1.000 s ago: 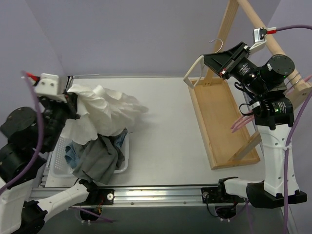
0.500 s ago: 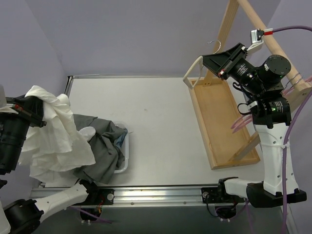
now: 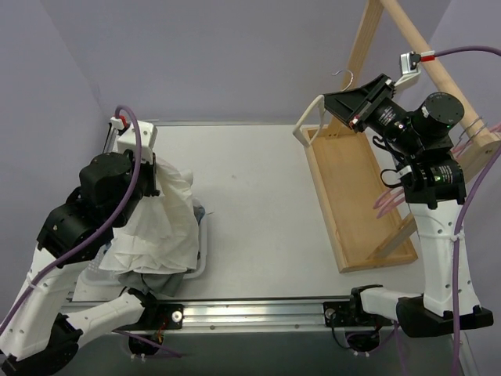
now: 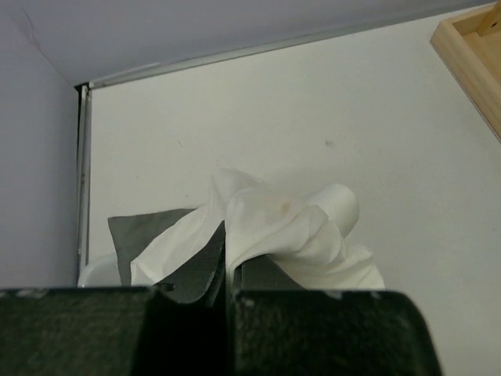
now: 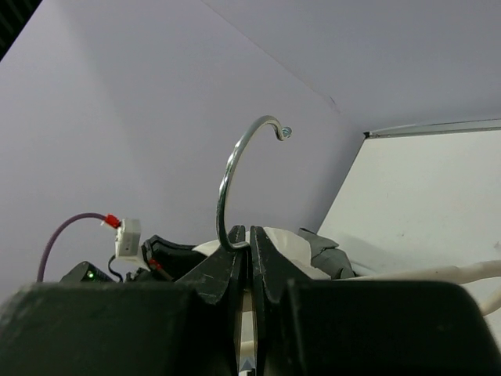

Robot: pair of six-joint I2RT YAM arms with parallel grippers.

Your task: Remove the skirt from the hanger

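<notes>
The left tool point(image 4: 227, 276) is clamped shut on a fold of the white skirt point(image 4: 275, 223). The skirt bunches just past its tips toward 12 o'clock and hangs crumpled over the basket point(image 3: 203, 254) at the worktop's point(image 3: 258, 196) 8 o'clock. The right tool point(image 5: 249, 244) pinches the hanger point(image 5: 225, 176) by its wire hook, at 2 o'clock, well apart from the skirt.

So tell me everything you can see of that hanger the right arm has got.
The hanger is cream-coloured, plastic or painted wood by its look, with a curved silver wire hook on top. It is bare, with no garment on it. The right gripper is shut on the base of the hook and holds the hanger tilted in the air over the far corner of the wooden tray. Nothing else seems to touch it.
</notes>
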